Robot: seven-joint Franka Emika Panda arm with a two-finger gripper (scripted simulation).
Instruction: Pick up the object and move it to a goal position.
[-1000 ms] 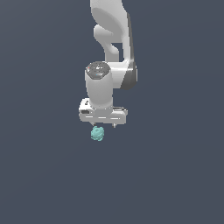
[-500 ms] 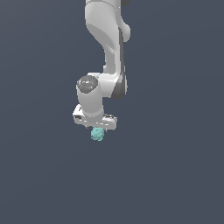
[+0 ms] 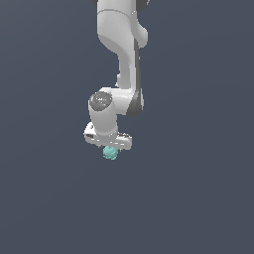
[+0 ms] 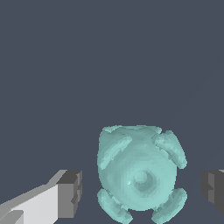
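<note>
My claw (image 4: 141,192) frames the object (image 4: 139,173), a teal, lumpy blob, in the wrist view: one dark finger pad (image 4: 70,194) stands to one side of it and the other pad to the opposite side, each with a strip of dark background showing between pad and blob. The jaws are spread wider than the blob, so on this evidence my grip is released rather than clenched. Whether any part of a finger touches the blob I cannot tell.

From the exterior view, my claw (image 3: 110,147) points downward, its white crossbar tilted slightly so the end toward the exterior view's right sits lower. The object (image 3: 110,153) shows just beneath that bar, near its middle, as a small turquoise knot far narrower than the bar itself. The fingers are too small and too hidden there to make out, so the blob may be sitting between them.

Above the claw, my white arm (image 3: 121,59) rises in a bent column, a round grey-capped joint (image 3: 100,101) bulging toward the exterior view's left, with a dark seam at the elbow behind it.

All around lies a flat slate-blue field, uniform in both views.
</note>
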